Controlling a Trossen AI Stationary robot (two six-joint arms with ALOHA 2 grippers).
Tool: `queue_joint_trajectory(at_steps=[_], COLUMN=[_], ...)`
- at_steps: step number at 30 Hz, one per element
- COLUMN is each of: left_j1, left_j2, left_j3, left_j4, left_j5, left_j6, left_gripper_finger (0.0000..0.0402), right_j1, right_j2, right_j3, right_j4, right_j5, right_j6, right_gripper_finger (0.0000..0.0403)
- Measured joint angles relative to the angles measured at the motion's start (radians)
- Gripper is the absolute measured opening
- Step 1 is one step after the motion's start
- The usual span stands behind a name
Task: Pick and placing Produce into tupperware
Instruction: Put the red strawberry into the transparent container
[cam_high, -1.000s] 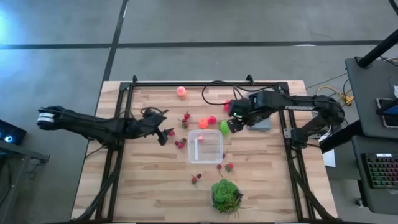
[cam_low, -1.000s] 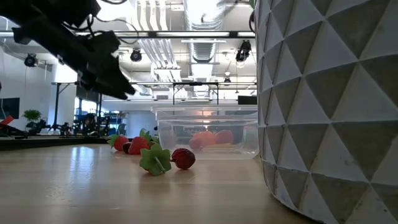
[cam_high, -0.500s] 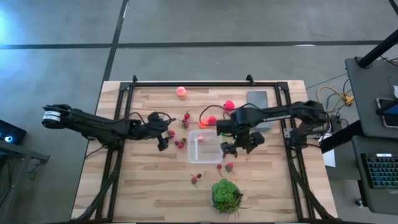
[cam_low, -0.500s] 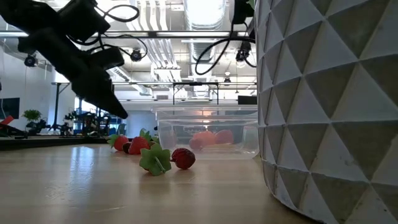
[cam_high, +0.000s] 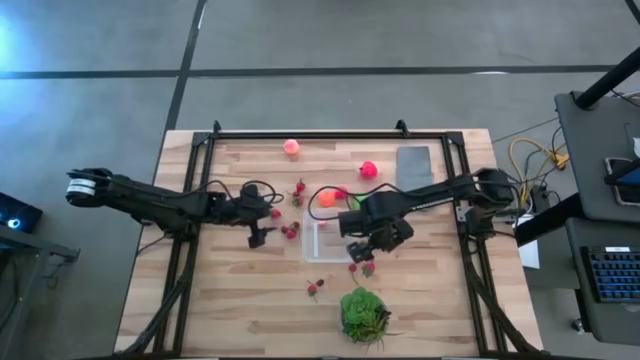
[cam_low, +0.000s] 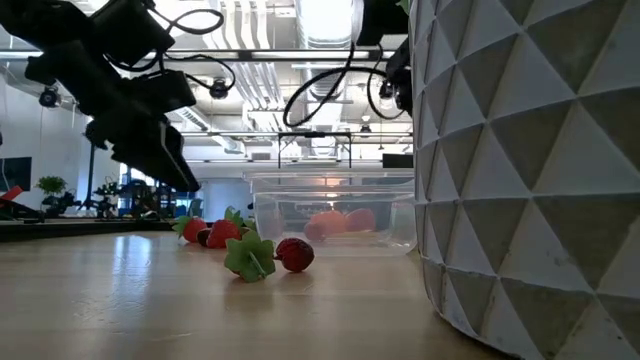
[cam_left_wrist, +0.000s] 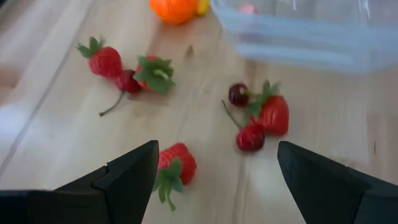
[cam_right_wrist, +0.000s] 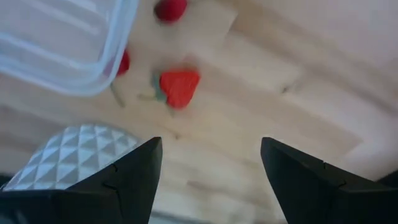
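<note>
Strawberries scattered beside tupperware

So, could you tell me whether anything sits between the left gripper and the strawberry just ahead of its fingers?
Nothing visible does. The left gripper stands open over bare wood, with the strawberry lying between its fingers' line of approach. The other berries lie farther on, toward the tupperware, not in the way.

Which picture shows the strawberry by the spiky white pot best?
The right wrist view: the strawberry lies big and unblocked beyond the open right gripper fingers. The high view shows it as a tiny red dot. The low and left wrist views don't clearly show it.
</note>
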Motion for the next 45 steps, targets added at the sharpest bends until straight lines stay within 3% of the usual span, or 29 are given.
queue_joint_trajectory(at_steps=[5, 11, 15, 20, 25, 30, 40, 45], left_j1=[0.0, 0.028, 0.076, 0.111, 0.113, 0.118, 0.15, 0.15], left_j2=[0.0, 0.001, 0.004, 0.05, 0.142, 0.253, 0.387, 0.397], left_j3=[0.003, 0.002, 0.021, 0.022, 0.034, 0.07, 0.156, 0.174], left_j4=[-0.004, -0.006, 0.001, 0.025, 0.03, 0.027, -0.055, -0.093], left_j5=[0.116, 0.06, 0.059, 0.069, 0.069, -0.038, 0.012, 0.034], left_j6=[0.127, 0.206, 0.148, 0.147, 0.155, 0.159, 0.15, 0.15], left_gripper_finger=[0.0313, 0.0312, 0.0312, 0.0312, 0.0312, 0.0312, 0.031, 0.0279], right_j1=[-0.001, -0.001, -0.002, -0.006, -0.001, -0.001, 0.003, 0.003], right_j2=[-0.066, -0.177, -0.265, -0.379, -0.468, -0.523, -0.519, -0.484], right_j3=[0.001, -0.006, -0.042, -0.101, -0.155, -0.197, -0.213, -0.213], right_j4=[-0.057, -0.142, -0.158, -0.149, -0.139, -0.08, -0.042, -0.029], right_j5=[0.205, 0.406, 0.491, 0.502, 0.572, 0.624, 0.629, 0.629], right_j6=[0.006, 0.0, -0.064, -0.155, -0.123, -0.106, -0.062, -0.066], right_gripper_finger=[0.0265, 0.0265, 0.0265, 0.0265, 0.0265, 0.0265, 0.0265, 0.0265])
